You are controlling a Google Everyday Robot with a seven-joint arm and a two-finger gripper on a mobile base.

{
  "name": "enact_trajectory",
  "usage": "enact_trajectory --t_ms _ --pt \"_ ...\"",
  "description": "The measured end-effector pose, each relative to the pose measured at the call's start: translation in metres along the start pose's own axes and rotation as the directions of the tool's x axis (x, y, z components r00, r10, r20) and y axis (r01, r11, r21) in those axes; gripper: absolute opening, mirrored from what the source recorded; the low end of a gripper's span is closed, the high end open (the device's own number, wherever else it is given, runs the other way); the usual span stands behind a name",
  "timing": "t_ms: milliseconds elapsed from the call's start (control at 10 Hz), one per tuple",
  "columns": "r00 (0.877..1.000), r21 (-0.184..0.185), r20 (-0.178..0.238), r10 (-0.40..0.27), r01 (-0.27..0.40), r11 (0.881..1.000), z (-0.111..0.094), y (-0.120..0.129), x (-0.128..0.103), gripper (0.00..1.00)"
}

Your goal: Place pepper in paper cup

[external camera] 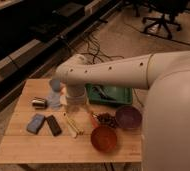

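The pepper (94, 120), slim and red-orange, lies on the wooden table (18, 145) just left of the dark grape cluster (107, 120). My arm reaches in from the right, and its wrist points down over the table's back middle. The gripper (76, 103) is at the wrist's lower end, behind and to the left of the pepper, clear of it and close to the grey-blue cup (54, 99). The paper cup shows in part, at the wrist's left edge. The wrist covers the spot right of the grey-blue cup.
A small metal can (39, 103), a blue sponge (35, 122), a black block (53, 125) and pale sticks (73, 125) lie on the left half. An orange-red bowl (104, 138), a purple bowl (129, 116) and a green tray (110, 94) are on the right.
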Motion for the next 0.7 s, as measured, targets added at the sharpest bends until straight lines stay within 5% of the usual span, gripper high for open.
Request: enact_trajectory --t_ms 700 --pt "0.994 -0.017 -0.001 0.109 -0.109 0.994 0.005 -0.039 0.006 0.65"
